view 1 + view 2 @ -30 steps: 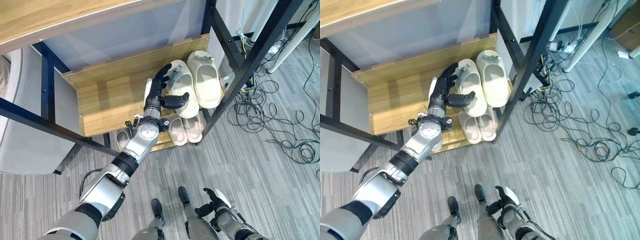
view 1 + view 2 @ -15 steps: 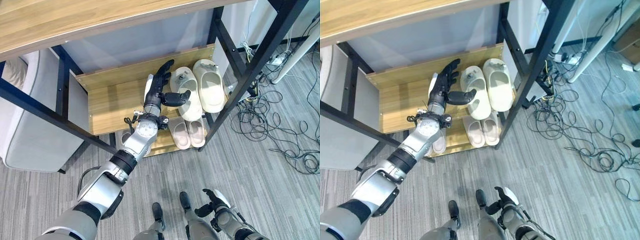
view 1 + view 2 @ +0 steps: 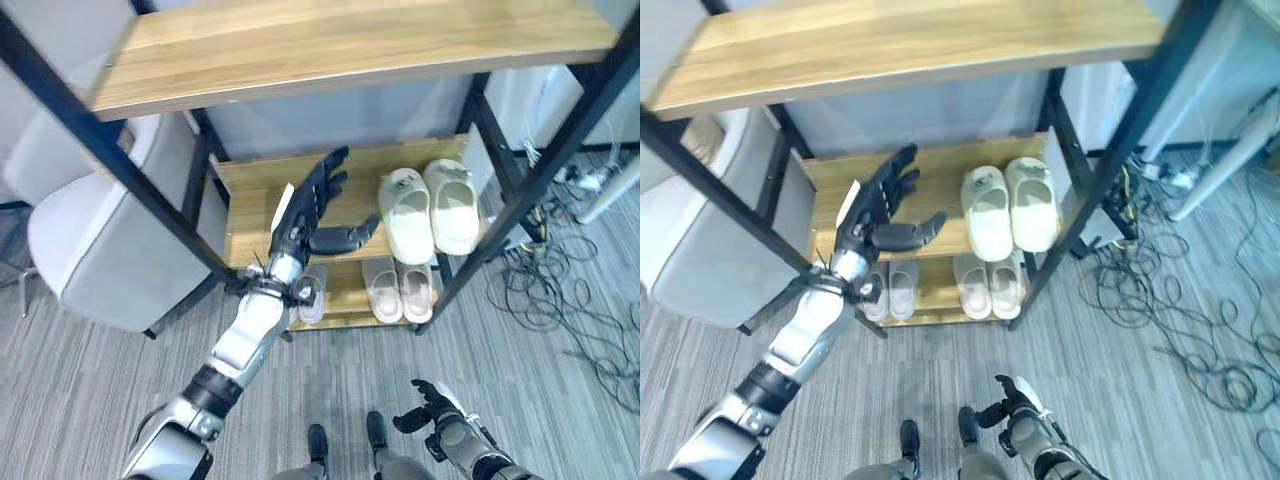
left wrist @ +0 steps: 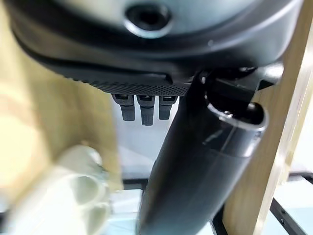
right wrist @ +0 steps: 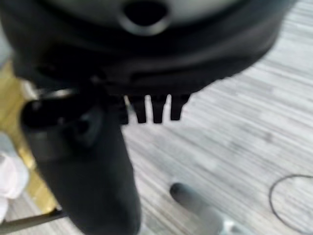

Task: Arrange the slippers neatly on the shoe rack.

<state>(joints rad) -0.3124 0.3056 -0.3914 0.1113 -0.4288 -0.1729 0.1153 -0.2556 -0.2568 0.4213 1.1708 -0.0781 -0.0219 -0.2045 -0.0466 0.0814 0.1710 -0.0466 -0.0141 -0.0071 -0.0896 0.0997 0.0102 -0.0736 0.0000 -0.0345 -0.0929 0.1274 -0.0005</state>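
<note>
A pair of cream slippers (image 3: 432, 208) lies side by side at the right end of the shoe rack's middle shelf (image 3: 250, 215). My left hand (image 3: 312, 208) is held open in front of that shelf, fingers spread and thumb pointing toward the slippers, a short way to their left and touching nothing. In the left wrist view its fingers (image 4: 142, 108) are straight, with a cream slipper (image 4: 80, 193) beyond them. On the bottom shelf sit a beige pair (image 3: 398, 290) and a grey pair (image 3: 890, 293). My right hand (image 3: 432, 414) hangs low over the floor, open and holding nothing.
A wooden top shelf (image 3: 330, 50) overhangs the rack, carried by black metal posts (image 3: 520, 200). A grey upholstered chair (image 3: 90, 240) stands against the rack's left side. Loose cables (image 3: 570, 300) lie on the grey floor to the right.
The camera has pulled back, so more of the rack shows. My left hand has come off the left cream slipper and drawn back to the left, still open.
</note>
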